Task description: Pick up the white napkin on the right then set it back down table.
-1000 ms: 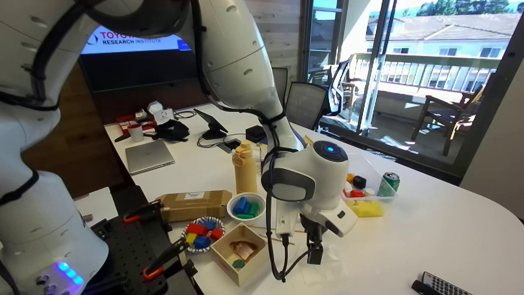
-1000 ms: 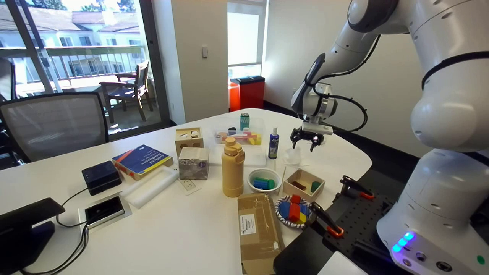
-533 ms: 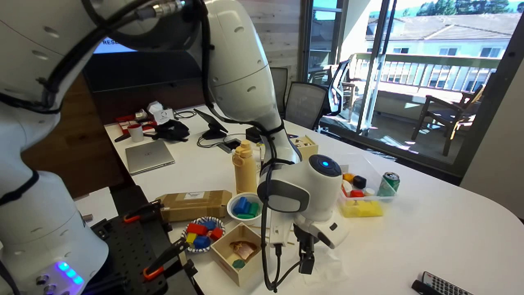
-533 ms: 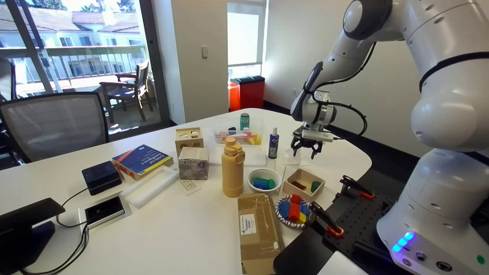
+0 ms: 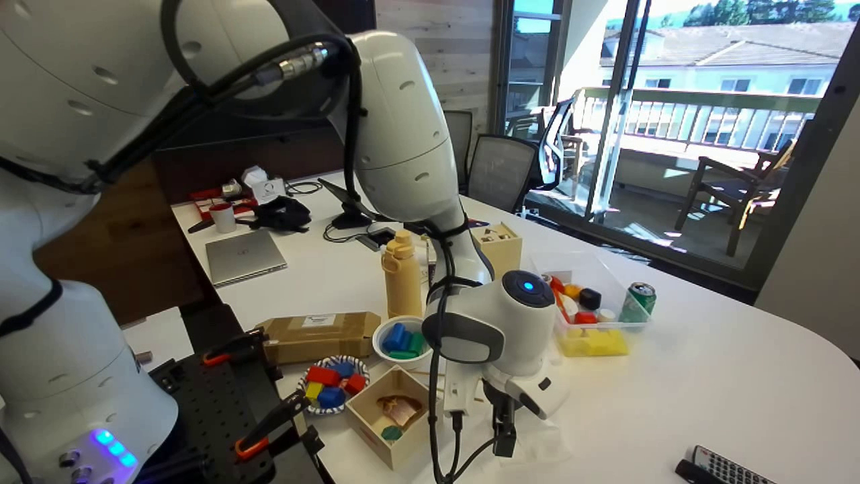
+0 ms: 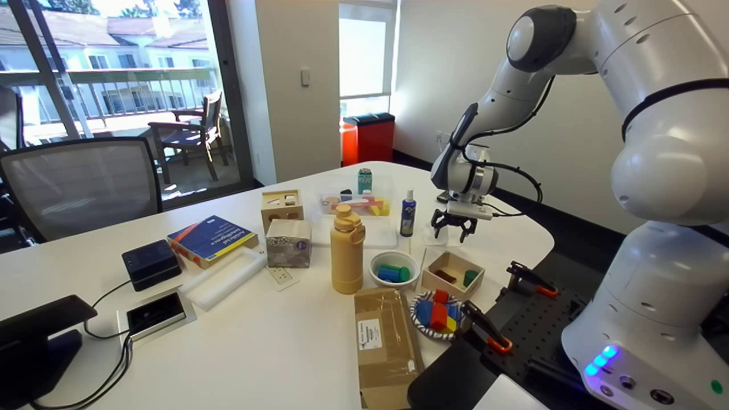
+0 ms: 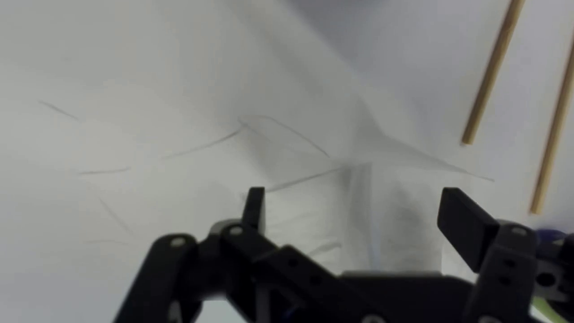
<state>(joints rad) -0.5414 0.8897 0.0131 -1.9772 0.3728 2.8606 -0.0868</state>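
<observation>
Two slim tan wooden sticks (image 7: 491, 78) are laid just beside the square, pale wooden box (image 5: 410, 446) on the smooth white table (image 5: 699, 383). Near the same box, the thin, creased, tissue-like white napkin (image 7: 305, 213) is spread on the table. Over the napkin, beside the box, the black two-fingered gripper (image 7: 353, 208) is positioned, its fingers parted wide. Just beside the box, red, blue and yellow blocks (image 6: 438, 317) are held by a round blue-and-white patterned bowl (image 6: 417, 326).

Tool (image 7: 353, 198) lower now than a second ago, nearer the white napkin (image 7: 278, 148) beneath.
</observation>
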